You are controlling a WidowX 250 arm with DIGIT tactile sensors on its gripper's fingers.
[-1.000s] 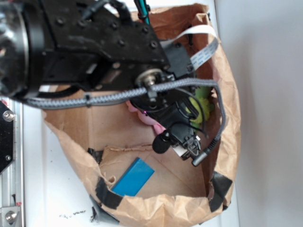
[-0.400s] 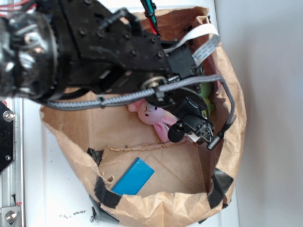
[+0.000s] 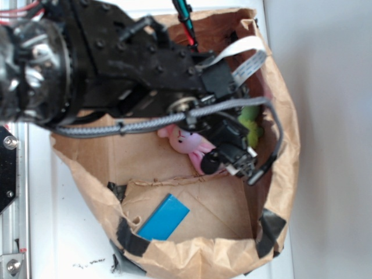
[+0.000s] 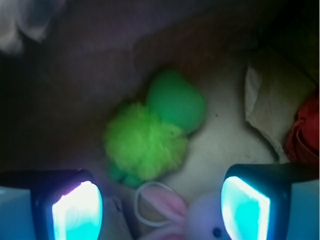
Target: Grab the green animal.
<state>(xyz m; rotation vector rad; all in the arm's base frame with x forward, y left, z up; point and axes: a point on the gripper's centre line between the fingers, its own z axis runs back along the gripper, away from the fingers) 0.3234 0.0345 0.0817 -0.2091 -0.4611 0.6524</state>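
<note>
Wrist view, going from left to right: the left pad (image 4: 77, 212) of the pincer (image 4: 160, 210) glows pale blue at the bottom edge, and the right pad (image 4: 245, 207) stands far across from it, so the pincer is spread wide with nothing between its pads. Above that gap lies the green animal (image 4: 152, 132) on the pale floor of the bag, not touched by either pad. Its long axis runs on a slant, the fuzzy yellow-green body low and left, the smooth darker green head pointing up and right. Just below it, between the pads, is the pink bunny (image 4: 192, 220). A red ruffled thing (image 4: 305, 132) shows at the right edge. Exterior view: a blue block (image 3: 164, 218) lies on the bottom of the brown paper bag (image 3: 285, 116), the bunny (image 3: 189, 141) sits under the black arm (image 3: 145, 75), and the green animal (image 3: 251, 125) peeks out beside the bag's right wall, mostly hidden by the arm.
</note>
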